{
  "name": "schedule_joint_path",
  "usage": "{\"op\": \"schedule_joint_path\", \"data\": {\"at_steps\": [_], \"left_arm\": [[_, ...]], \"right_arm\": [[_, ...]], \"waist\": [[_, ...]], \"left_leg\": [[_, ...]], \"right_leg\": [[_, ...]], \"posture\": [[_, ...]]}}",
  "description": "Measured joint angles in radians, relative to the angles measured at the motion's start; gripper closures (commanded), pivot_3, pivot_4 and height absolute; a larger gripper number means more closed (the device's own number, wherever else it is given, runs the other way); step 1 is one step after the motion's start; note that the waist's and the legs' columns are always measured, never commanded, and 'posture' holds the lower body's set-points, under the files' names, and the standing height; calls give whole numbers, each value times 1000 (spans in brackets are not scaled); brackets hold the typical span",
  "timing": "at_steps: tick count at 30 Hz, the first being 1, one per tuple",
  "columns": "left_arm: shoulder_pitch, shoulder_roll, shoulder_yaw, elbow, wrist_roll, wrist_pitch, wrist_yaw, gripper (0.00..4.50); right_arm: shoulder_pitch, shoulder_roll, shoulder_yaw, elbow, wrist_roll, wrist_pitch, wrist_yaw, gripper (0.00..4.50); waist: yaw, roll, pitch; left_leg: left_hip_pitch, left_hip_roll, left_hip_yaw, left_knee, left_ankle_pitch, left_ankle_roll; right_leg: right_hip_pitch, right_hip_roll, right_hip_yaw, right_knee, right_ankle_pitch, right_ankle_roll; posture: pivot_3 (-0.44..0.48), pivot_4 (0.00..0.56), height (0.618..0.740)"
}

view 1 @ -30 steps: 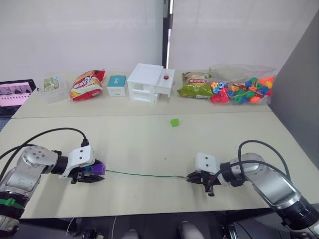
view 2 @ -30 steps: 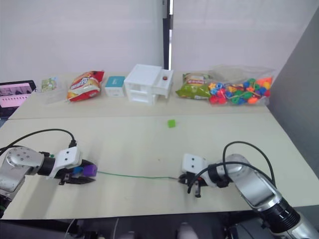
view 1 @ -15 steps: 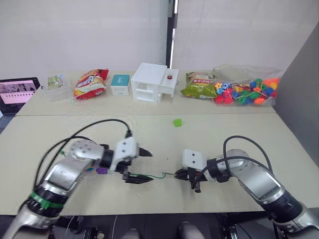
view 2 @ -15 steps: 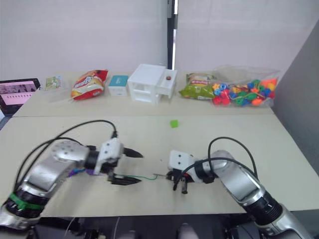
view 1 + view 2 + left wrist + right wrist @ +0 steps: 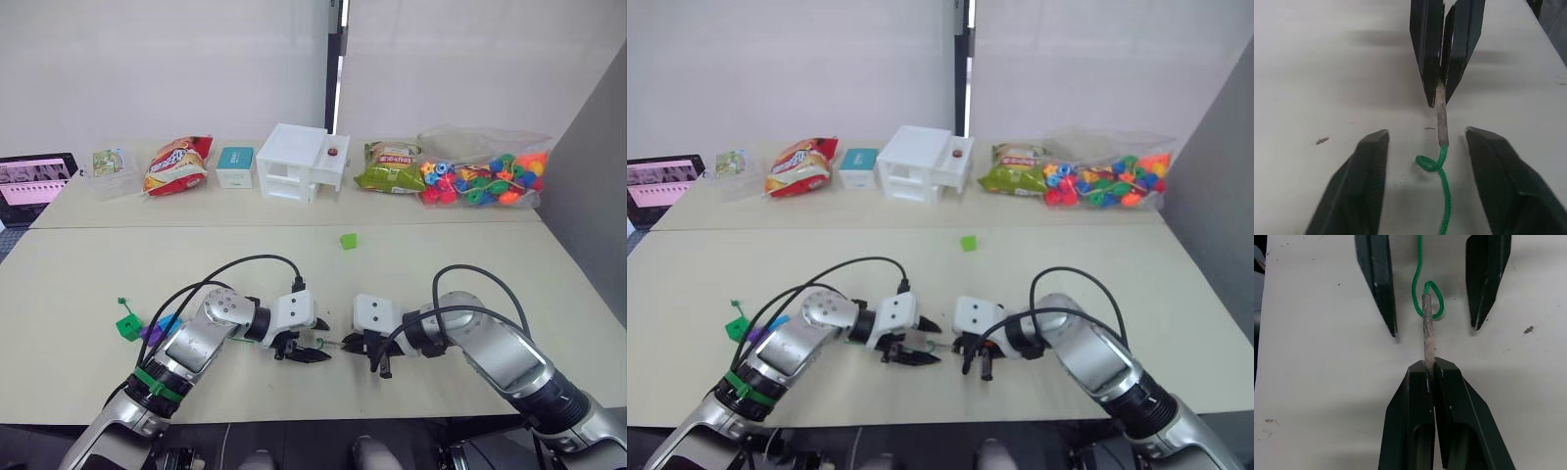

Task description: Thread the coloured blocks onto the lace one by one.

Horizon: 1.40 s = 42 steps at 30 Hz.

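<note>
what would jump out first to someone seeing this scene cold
The two hands meeting nose to nose at the near table edge: the right hand pinches the lace's pale tip, the left hand open around it. Behind the left arm lie threaded blocks; one light green block sits alone mid-table.

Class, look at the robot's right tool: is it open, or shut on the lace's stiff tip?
Shut. The right tool pinches the lace's stiff tip between closed fingers, while the left tool stands open around it.
</note>
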Motion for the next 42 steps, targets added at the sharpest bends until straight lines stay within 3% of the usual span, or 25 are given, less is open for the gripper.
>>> {"op": "schedule_joint_path", "data": {"at_steps": [5,17,22,28,30,35,38,42], "left_arm": [[0,-9,0,0,0,1,-4,4480],[0,-18,-2,-1,0,6,-10,4480],[6,16,12,-31,-10,40,-14,4500],[59,91,64,-105,-26,96,-12,4500],[94,117,94,-145,-43,130,-6,4500],[121,141,129,-207,-65,191,18,4500],[130,150,141,-224,-68,218,35,4500],[140,162,162,-245,-77,240,46,4500]], "right_arm": [[0,-1,-2,-4,-1,8,-4,4500],[4,-14,-1,-11,-5,6,-8,4500],[97,41,-68,-46,13,70,-104,2793],[211,128,-264,-188,109,241,-246,734],[239,236,-323,-225,116,289,-356,26],[186,497,-314,-92,2,251,-683,26],[117,652,-345,100,-82,132,-896,26],[-2,742,-388,397,-118,-84,-1024,26]], "waist": [[-1,0,0],[0,0,0],[0,0,0],[1,0,0],[-4,-1,0],[-4,0,0],[-4,0,0],[-6,0,0]], "left_leg": [[0,0,0,0,0,0],[0,0,0,0,0,0],[0,0,-1,0,0,0],[0,0,-1,0,0,0],[1,1,-1,-1,0,0],[1,0,0,-1,1,-1],[1,1,0,-2,1,-2],[1,0,0,-3,1,-3]], "right_leg": [[0,0,0,0,0,0],[0,0,0,0,0,0],[0,0,0,0,0,0],[0,0,0,0,0,0],[0,1,0,1,0,0],[-1,0,1,1,0,0],[-2,0,0,2,0,0],[-3,0,1,1,0,-1]], "posture": [[0,150,740],[0,150,740],[0,150,740],[0,150,740],[0,150,740],[0,150,740],[0,150,740],[0,150,740]]}}
